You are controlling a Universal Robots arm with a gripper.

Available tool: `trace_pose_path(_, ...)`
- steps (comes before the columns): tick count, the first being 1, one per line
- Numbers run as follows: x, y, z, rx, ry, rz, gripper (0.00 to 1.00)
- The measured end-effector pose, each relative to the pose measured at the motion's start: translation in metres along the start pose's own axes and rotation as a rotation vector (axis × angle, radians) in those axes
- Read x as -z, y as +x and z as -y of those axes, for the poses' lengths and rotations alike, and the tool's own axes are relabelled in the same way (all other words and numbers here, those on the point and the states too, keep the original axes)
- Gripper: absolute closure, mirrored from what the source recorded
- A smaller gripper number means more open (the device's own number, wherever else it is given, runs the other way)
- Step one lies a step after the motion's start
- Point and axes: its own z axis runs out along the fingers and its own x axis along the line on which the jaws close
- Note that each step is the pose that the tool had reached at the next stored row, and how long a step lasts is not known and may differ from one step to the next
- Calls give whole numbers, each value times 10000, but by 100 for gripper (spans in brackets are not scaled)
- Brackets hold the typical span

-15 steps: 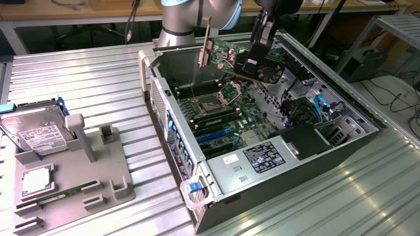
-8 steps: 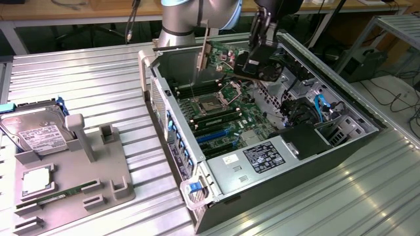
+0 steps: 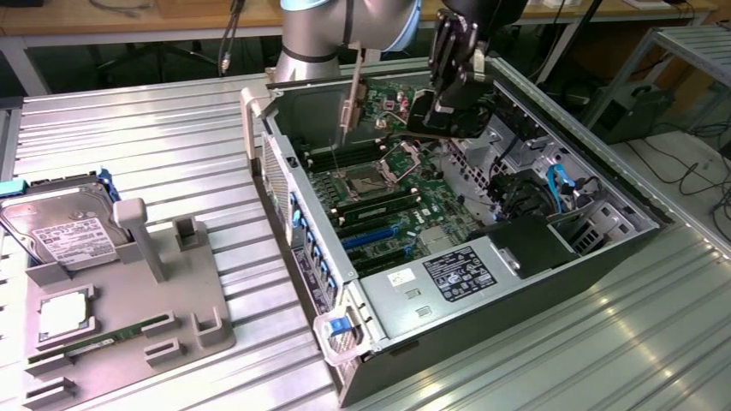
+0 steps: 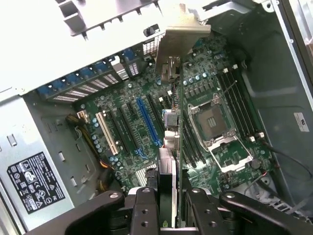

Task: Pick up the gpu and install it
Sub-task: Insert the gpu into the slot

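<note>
The gpu (image 4: pixel 172 122), clamped edge-on in the end effector (image 4: pixel 168 205), is best kept square above the motherboard (image 4: pixel 146 127) slots.

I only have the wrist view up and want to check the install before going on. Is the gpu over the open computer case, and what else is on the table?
Observer: Yes. In the exterior view the gripper holds the gpu edge-down above the motherboard, over the case.
Operator: Is the card touching the board yet?
Observer: It appears to hang clear of it, with its silver bracket hanging down on the side toward the exterior view's left.
Operator: What is outside the case?
Observer: A grey parts tray sits to the exterior view's left, with a hard drive resting at its far corner.
</note>
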Motion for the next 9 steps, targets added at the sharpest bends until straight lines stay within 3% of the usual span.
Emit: trace_pose_path(9, 0, 1, 0, 1279, -36, -41, 73)
